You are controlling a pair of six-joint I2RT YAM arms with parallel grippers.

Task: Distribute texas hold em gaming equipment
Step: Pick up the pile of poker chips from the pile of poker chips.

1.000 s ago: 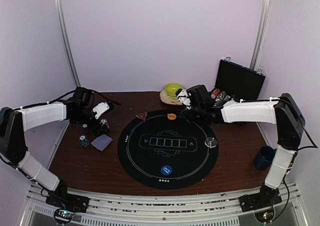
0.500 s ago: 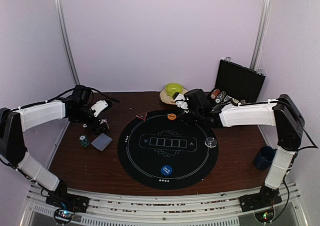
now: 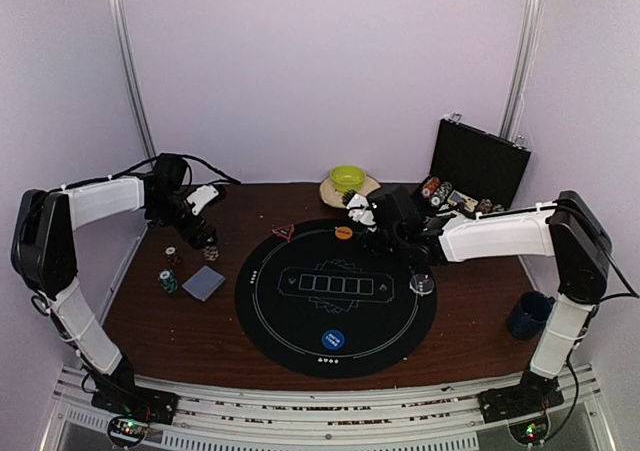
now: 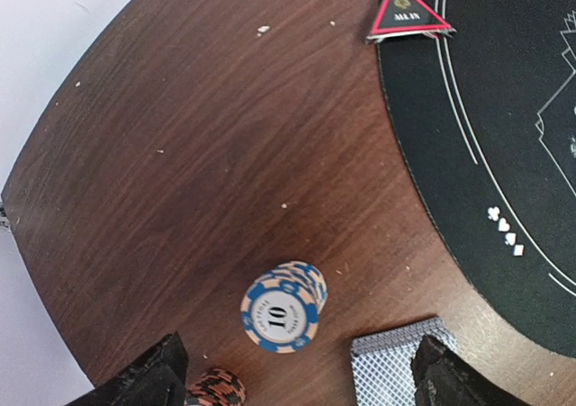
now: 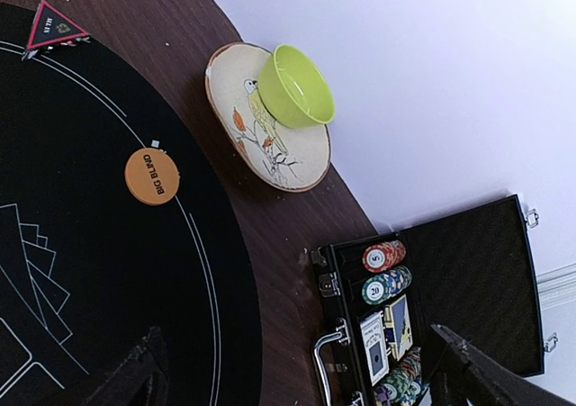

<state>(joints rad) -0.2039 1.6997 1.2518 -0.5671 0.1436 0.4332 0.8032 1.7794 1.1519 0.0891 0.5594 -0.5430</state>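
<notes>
My left gripper [image 3: 203, 237] hangs open over the wood at the table's left; nothing is between its fingers [image 4: 155, 375]. Just below it in the left wrist view stand a blue-edged chip stack [image 4: 281, 309], an orange-and-black chip stack [image 4: 216, 390] and the grey-blue card deck [image 4: 396, 359] [image 3: 203, 283]. The red triangle marker [image 4: 405, 14] [image 3: 283, 233] lies at the edge of the black mat [image 3: 300, 321]. My right gripper [image 3: 378, 233] is open and empty above the mat's far edge, next to the orange disc [image 5: 152, 175]. A clear disc [image 3: 423, 284] and a blue disc [image 3: 333, 340] lie on the mat.
An open black case [image 5: 468, 271] holding chip stacks [image 5: 385, 255] and card boxes stands at the back right. The green bowl [image 5: 297, 86] sits on its plate [image 5: 243, 127] at the back. A dark blue mug [image 3: 527, 314] is at the right edge. Another chip stack [image 3: 167, 281] stands left of the deck.
The left arm has swung back toward the wall, its gripper lifting off the chip stacks with the jaws narrowing slightly. The right gripper has slid left along the mat's far edge.
</notes>
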